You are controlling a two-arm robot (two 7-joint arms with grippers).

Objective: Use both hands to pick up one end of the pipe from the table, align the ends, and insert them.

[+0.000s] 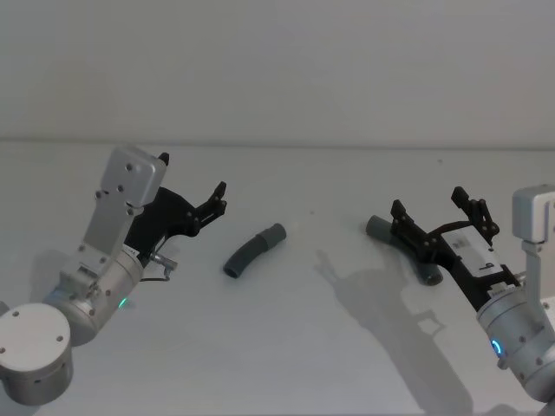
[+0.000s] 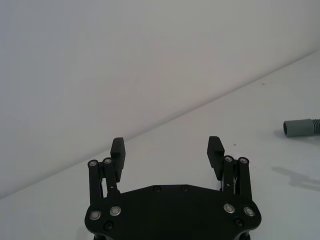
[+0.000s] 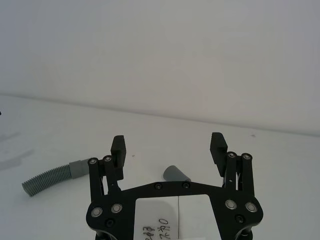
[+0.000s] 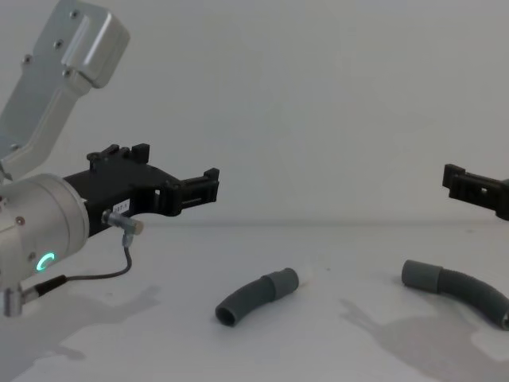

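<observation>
Both spread, the black plastic left tool (image 1: 217, 199) and right tool (image 1: 427, 201) are hovering, the right one covering in the head view the middle of the longer grey ribbed hose (image 4: 460, 288), which the chest view is baring.

The right end effector (image 1: 427, 201) is covering the middle of the longer hose (image 1: 379, 228) in your head view, leaving a bit poking out on each side. In your chest view, the right edge is cutting off that end effector and the hose's far stretch. In the left wrist view, the edge is clipping the longer hose (image 2: 301, 127) close behind its open mouth.
</observation>
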